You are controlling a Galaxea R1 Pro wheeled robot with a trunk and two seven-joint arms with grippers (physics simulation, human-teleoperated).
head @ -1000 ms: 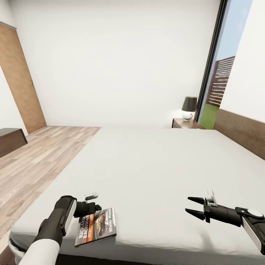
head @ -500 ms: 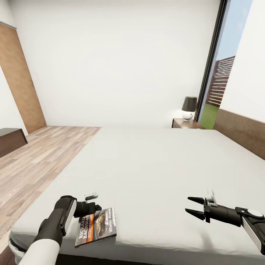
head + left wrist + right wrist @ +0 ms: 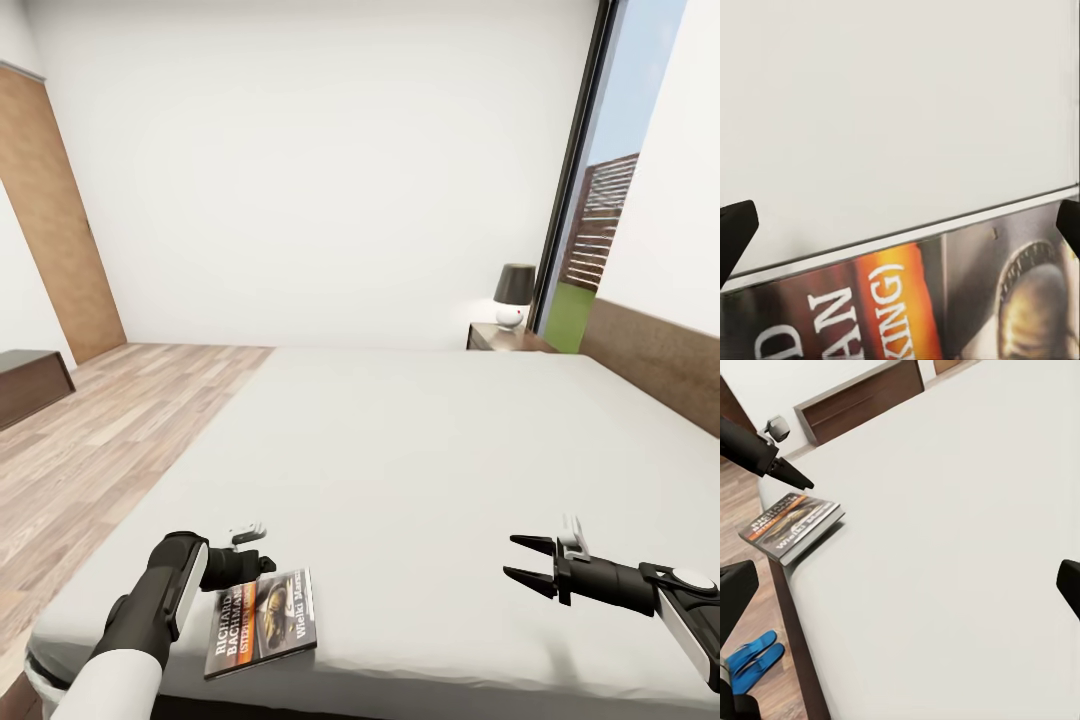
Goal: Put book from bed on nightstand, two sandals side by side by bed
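Note:
The book (image 3: 262, 620) lies flat on the bed (image 3: 400, 450) near its front left corner, dark cover up with white lettering. My left gripper (image 3: 265, 566) hovers at the book's far edge, open, its fingertips (image 3: 735, 232) spread wide over the cover (image 3: 945, 307). My right gripper (image 3: 522, 560) is open above the mattress at the front right, holding nothing. In the right wrist view, the book (image 3: 791, 529) sits by the bed's corner, and the two sandals (image 3: 750, 660) lie together on the floor beside the bed. A nightstand (image 3: 505, 338) stands at the bed's far right corner.
A dark-shaded lamp (image 3: 513, 292) stands on the nightstand. The wooden headboard (image 3: 650, 360) runs along the right. A dark TV bench (image 3: 30, 382) and a wooden door (image 3: 55, 220) are at the left, across the plank floor (image 3: 110, 430). A tall window (image 3: 600, 200) is behind the nightstand.
The book and the bed's near edge sit very slightly lower in the picture. Both grippers keep their places and stay open.

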